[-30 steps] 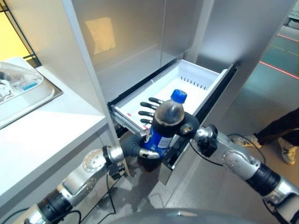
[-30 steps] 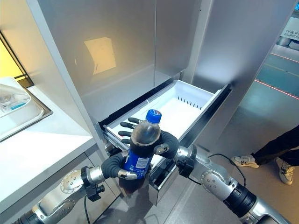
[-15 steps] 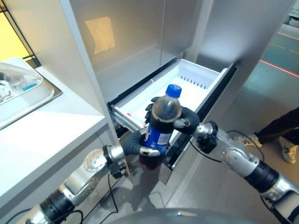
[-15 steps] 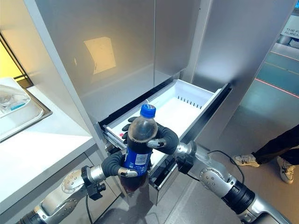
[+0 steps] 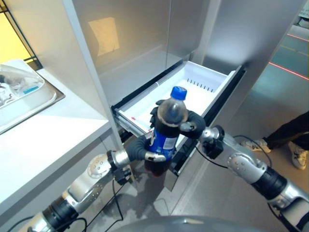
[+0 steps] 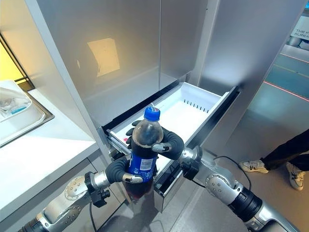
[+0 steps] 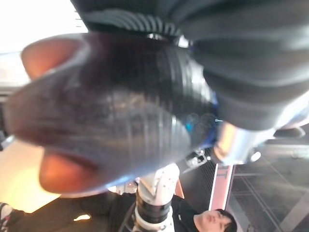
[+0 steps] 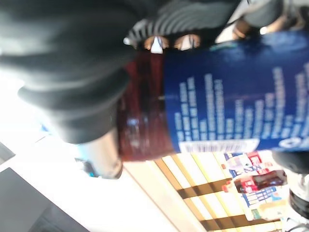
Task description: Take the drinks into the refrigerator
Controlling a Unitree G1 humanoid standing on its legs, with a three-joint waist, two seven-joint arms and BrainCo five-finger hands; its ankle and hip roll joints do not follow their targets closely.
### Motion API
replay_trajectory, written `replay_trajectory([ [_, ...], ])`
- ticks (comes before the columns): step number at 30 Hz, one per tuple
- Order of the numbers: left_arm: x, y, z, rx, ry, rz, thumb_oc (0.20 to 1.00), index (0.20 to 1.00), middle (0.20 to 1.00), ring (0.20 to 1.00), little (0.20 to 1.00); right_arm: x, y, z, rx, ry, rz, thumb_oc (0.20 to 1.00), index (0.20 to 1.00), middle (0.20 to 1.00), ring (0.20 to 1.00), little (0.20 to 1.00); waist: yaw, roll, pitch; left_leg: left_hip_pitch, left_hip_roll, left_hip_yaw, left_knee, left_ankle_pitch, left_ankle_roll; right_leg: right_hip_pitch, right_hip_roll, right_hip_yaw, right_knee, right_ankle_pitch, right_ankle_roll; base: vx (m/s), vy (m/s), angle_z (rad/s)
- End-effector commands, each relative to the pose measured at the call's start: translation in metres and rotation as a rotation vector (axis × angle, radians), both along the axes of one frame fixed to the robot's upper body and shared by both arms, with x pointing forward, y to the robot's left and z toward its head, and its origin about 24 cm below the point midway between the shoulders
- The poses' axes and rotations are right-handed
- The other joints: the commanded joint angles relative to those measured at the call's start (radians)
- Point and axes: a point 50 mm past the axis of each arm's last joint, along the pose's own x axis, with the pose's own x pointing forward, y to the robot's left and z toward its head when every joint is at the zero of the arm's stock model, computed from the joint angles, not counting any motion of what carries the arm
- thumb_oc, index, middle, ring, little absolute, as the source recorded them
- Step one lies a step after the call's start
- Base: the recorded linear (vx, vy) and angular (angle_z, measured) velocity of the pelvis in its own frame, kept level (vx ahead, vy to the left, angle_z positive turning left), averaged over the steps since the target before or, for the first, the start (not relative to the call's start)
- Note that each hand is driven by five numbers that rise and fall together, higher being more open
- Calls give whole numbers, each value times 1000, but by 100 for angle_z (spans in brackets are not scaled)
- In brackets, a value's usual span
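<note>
A cola bottle (image 5: 165,130) with a blue cap and blue label stands upright in the air, just in front of the open white refrigerator drawer (image 5: 194,92). My left hand (image 5: 141,150) is curled round its lower part from the left, thumb across the label. My right hand (image 5: 192,126) wraps the upper body from the right, its fingers reaching round the far side. Up close, the left wrist view has the bottle's dark base (image 7: 106,121) and the right wrist view its blue label (image 8: 231,108) beside the right hand's cover (image 8: 63,63).
Steel refrigerator doors (image 5: 135,43) rise behind the drawer. A white counter (image 5: 43,145) with a metal tray (image 5: 29,104) of packets lies to the left. A person's legs and shoes (image 5: 289,145) are on the floor at the right.
My right hand's fingers, straight over the drawer a second ago, have curled round the bottle. The bottle shifted slightly left and has held still for the last half second.
</note>
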Motion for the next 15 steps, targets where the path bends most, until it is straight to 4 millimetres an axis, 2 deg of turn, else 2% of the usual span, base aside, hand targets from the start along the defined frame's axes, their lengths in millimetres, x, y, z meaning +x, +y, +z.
replay_trajectory([
  [1,27,-3,37,-82,-180,46,1000,1000,1000,1000,1000,-26,33,30,140,-76,248,200,200,200,200,200,14,-27,-5,-37,-43,-83,14,-34,66,34,7,-75,68,-82,5,0,0,0],
  [6,27,0,34,-71,-155,51,1000,1000,1000,1000,1000,-19,24,34,119,-108,198,200,200,200,200,200,11,-28,-6,-36,-43,-81,13,-33,66,33,7,-74,67,-80,6,0,0,0],
  [12,26,7,26,-70,-109,85,1000,1000,1000,1000,1000,9,-4,44,134,-170,-37,200,200,200,200,200,11,-30,-10,-34,-44,-79,11,-33,67,35,6,-74,66,-78,9,0,0,0],
  [15,25,11,23,-71,-90,98,1000,1000,1000,1000,1000,14,-13,52,140,-212,-97,200,200,200,200,200,11,-31,-13,-33,-44,-78,11,-33,67,36,6,-73,64,-77,10,0,0,0],
])
